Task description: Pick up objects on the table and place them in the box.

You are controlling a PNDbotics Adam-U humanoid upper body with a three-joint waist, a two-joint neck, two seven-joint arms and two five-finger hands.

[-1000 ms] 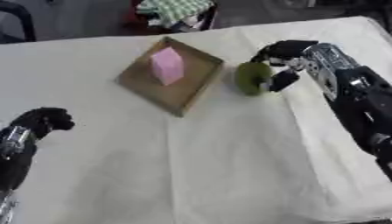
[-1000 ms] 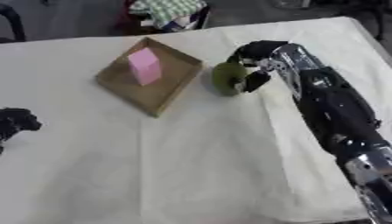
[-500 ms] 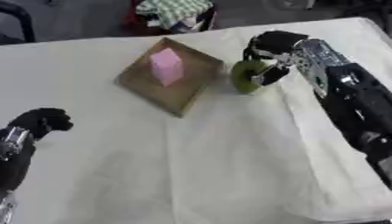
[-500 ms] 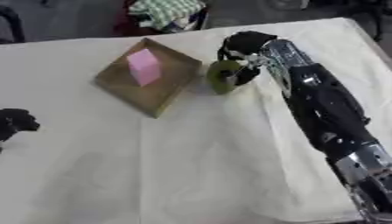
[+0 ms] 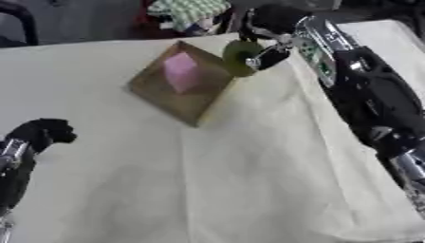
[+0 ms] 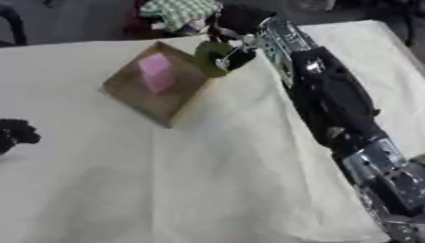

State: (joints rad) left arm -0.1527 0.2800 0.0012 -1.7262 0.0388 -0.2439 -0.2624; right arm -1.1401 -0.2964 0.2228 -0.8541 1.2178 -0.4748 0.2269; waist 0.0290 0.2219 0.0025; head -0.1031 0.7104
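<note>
Currently listed: one table (image 5: pixel 249 180), covered by a cream cloth, creased and running askew across both views. Box (image 5: pixel 158 97): shallow, brown, cardboard-like, lying on the cloth left of centre toward the far edge, turned so one corner points at the robot. Pink block (image 5: pixel 181 72): inside the box, toward its far half, standing up above the box floor. Green object (image 5: pixel 239 56): rounded, olive-green, held just beside the box's far right corner, raised clear of its rim and of the cloth. Right hand (image 5: pixel 270 35): black with silver parts, reaching in from the right side along a long black arm, fingers curled round the green object from above and behind, one silver fingertip showing on its near side. Left hand (image 5: pixel 46 132): black, at the left edge low in the left eye view, fingers open with nothing in them, resting over bare cloth and well apart from the box; the right eye view shows only part of it at the left border. Checked cloth (image 6: pixel 179 10): green and white, bunched up beyond the table's far edge, behind the box. Background beyond it: dark, with a dark curved bar at the upper left corner.
</note>
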